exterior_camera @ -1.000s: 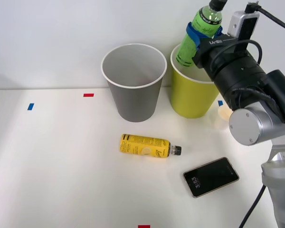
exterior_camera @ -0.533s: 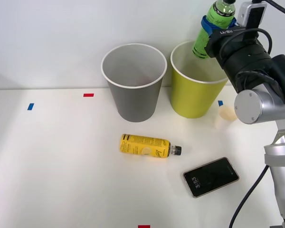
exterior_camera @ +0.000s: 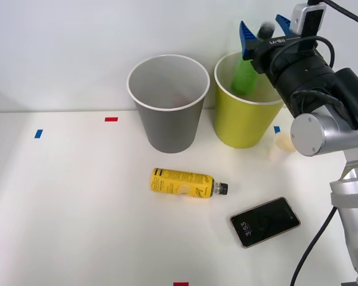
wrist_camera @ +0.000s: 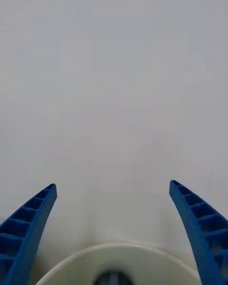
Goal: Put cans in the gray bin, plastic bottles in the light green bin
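My right gripper hangs open above the light green bin, and its blue fingers stand wide apart with nothing between them. The green-label plastic bottle is free of the fingers and is dropping into that bin, neck up and blurred. In the right wrist view its dark cap shows just inside the bin's white rim. The yellow-label plastic bottle lies on its side on the table, in front of the gray bin. The cans are out of view.
A black phone lies at the front right of the table. A small white paper cup stands right of the light green bin. Red tape marks and blue tape marks dot the white table. A wall rises close behind the bins.
The gripper carried the green bottle up and to the right over the light green bin, then opened. The bottle has left the fingers and is falling into the bin.
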### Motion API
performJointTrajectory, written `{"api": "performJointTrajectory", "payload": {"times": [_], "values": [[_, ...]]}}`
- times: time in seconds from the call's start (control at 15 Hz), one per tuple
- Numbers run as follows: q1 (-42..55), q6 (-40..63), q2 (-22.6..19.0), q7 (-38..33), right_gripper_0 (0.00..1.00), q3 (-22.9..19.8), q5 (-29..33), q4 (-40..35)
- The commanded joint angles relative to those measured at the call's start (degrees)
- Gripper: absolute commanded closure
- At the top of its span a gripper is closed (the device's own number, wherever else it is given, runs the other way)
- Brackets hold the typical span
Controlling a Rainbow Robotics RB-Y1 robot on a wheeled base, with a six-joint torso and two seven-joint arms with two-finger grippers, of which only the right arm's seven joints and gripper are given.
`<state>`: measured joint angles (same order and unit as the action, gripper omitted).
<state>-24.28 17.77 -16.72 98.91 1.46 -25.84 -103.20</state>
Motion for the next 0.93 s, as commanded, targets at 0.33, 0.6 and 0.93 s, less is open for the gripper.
{"api": "performJointTrajectory", "payload": {"times": [0.33, 0.6, 0.93], "values": [[9.69, -0.19, -10.71, -0.73, 0.0, 4.16, -2.38, -12.9], [29.37, -3.44, -17.47, -8.12, 0.0, 2.75, -3.34, -30.74], [49.5, -17.59, -17.56, -8.73, 0.0, 2.93, -3.17, -37.16]]}}
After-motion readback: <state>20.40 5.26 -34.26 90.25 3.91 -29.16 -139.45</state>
